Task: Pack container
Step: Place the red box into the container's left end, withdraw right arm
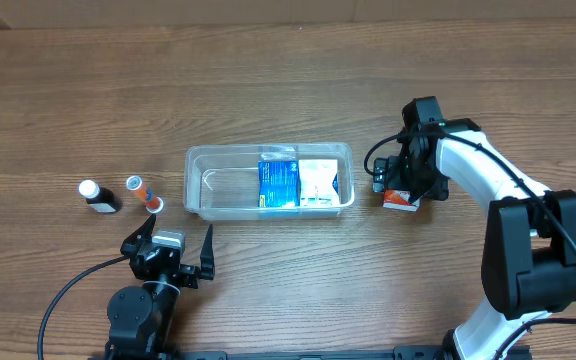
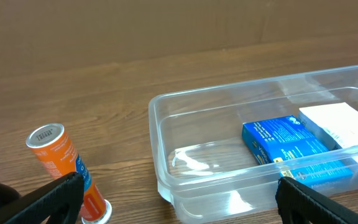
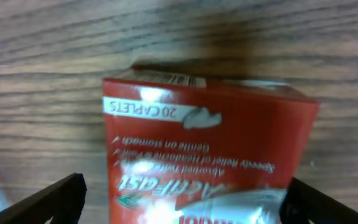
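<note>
Red carton (image 3: 210, 155): on tabletop (image 1: 288, 80), just right of container (image 1: 223, 185); "20 CAPLETS" printed upside down, other print too blurred to read.
Right gripper (image 3: 182, 205): jaws spread wide astride the red carton; no contact visible.
Left gripper (image 2: 179, 202): jaws apart, empty, near the container's front left.
Container, place: mid-tabletop, upright.
Container, handling: clear thin plastic; judged light, slightly flexible, slick; best taken at the rim or over a long wall.
Contents: blue box (image 1: 279, 182) and white box (image 1: 320, 182), side by side in the right half; text unreadable.
Orange tube (image 2: 64, 168): left of container.
Dark bottle (image 1: 98, 196): white cap, farther left.
</note>
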Action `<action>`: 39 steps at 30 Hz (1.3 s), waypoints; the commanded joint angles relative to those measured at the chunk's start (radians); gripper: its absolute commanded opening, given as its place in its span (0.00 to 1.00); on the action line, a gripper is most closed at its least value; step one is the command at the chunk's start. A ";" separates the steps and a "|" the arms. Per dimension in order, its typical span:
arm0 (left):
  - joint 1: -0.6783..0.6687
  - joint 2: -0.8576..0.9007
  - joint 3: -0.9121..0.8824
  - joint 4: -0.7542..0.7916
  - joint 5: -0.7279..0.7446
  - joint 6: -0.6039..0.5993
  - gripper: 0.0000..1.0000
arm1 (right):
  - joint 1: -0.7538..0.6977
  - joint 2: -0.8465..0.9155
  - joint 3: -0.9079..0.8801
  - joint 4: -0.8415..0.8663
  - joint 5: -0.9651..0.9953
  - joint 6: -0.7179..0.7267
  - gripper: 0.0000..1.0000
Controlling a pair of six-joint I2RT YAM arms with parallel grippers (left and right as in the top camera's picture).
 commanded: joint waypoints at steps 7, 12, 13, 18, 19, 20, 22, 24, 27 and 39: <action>0.011 -0.009 -0.003 0.002 0.010 -0.010 1.00 | 0.001 -0.078 0.095 -0.099 0.031 0.033 0.72; 0.011 -0.009 -0.003 0.002 0.010 -0.010 1.00 | 0.116 -0.317 0.314 -0.258 0.031 0.034 0.70; 0.011 -0.009 -0.003 0.002 0.010 -0.010 1.00 | 0.168 -0.359 0.332 -0.254 0.031 0.055 0.70; 0.011 -0.009 -0.003 0.002 0.010 -0.010 1.00 | 0.439 -0.372 0.310 -0.161 0.031 0.200 0.70; 0.011 -0.009 -0.003 0.002 0.010 -0.010 1.00 | 0.476 -0.354 0.301 -0.134 0.031 0.221 0.70; 0.011 -0.009 -0.003 0.002 0.010 -0.010 1.00 | 0.540 -0.303 0.298 -0.087 0.029 0.248 0.70; 0.011 -0.009 -0.003 0.002 0.010 -0.010 1.00 | 0.602 -0.239 0.298 -0.021 0.028 0.272 0.70; 0.011 -0.009 -0.003 0.002 0.010 -0.010 1.00 | 0.652 -0.160 0.298 0.055 0.032 0.314 0.71; 0.011 -0.009 -0.003 0.002 0.010 -0.010 1.00 | 0.667 -0.061 0.298 0.154 0.031 0.342 0.71; 0.011 -0.009 -0.003 0.002 0.010 -0.010 1.00 | 0.679 0.135 0.298 0.278 -0.068 0.322 0.72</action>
